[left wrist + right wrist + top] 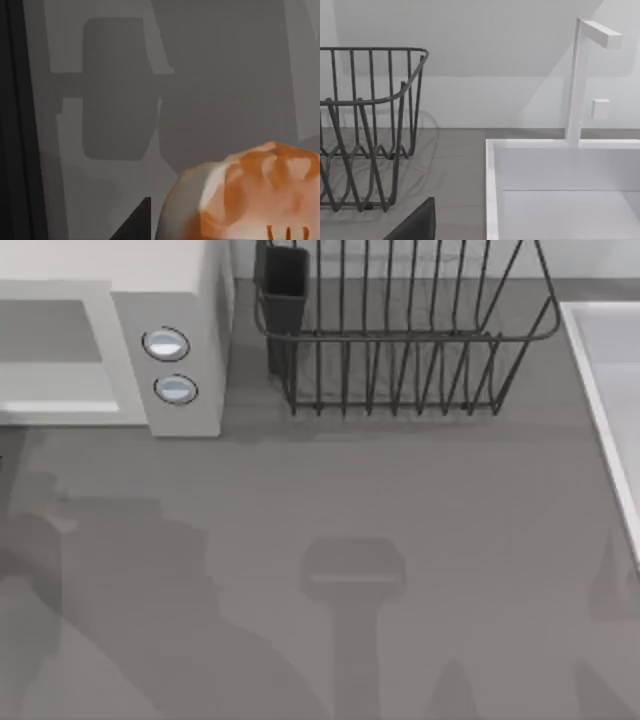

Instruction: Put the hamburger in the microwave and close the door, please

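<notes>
Our left pincer (134, 224) shows as a dark wedge at the edge of its own wrist view, and just beside it sits the hamburger (250, 195), close under the camera and cut off by the frame. We cannot tell whether that pincer is clenched on the bun or released. The grey table (400, 500) lies well behind the bun, with broad shadows across it, so we judge the bun is likely being carried rather than resting on the table.

Our right pincer (415, 222) is a dark corner in its wrist view, idle and facing the rack (400, 337) and the sink (492, 190) with its tap (575, 85); whether it is clenched or released we cannot tell either.

We take the step in hand to be bringing the hamburger to the microwave (185, 300), which stands at ten o'clock in the top view with its two dials (165, 344) facing us. The rack is at twelve to one o'clock and the sink at three. The next move calls for swinging the left arm toward ten o'clock, level with the cavity, and setting the bun inside before the door is pushed shut.

The microwave's front is cut off at the left edge, so we cannot say how the door stands. A dark strip along one side of the left wrist view is unclear to us.
</notes>
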Controlling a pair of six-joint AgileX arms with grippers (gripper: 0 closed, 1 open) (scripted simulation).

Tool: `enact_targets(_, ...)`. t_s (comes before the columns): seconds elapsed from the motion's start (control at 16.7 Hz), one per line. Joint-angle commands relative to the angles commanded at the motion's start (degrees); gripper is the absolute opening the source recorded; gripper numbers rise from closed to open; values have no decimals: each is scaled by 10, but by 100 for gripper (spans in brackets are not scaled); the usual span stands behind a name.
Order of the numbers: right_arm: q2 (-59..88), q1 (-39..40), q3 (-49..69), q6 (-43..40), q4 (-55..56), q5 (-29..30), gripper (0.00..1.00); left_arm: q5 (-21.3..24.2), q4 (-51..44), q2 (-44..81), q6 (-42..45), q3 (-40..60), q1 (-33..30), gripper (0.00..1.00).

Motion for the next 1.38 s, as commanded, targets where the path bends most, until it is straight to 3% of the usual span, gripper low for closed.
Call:
enact_targets(0.48,0,0,0,0,0,0,100,56,510,137,-70,-76,-7,0)
enact_targets(0.72,0,0,0,0,0,0,100,78,707,186,-99,-115,-11,0)
enact_targets(1.02,0,0,0,0,0,0,100,94,821,214,-114,-131,-14,0)
enact_targets(1.38,0,0,0,0,0,0,100,93,823,214,-113,-129,-11,0)
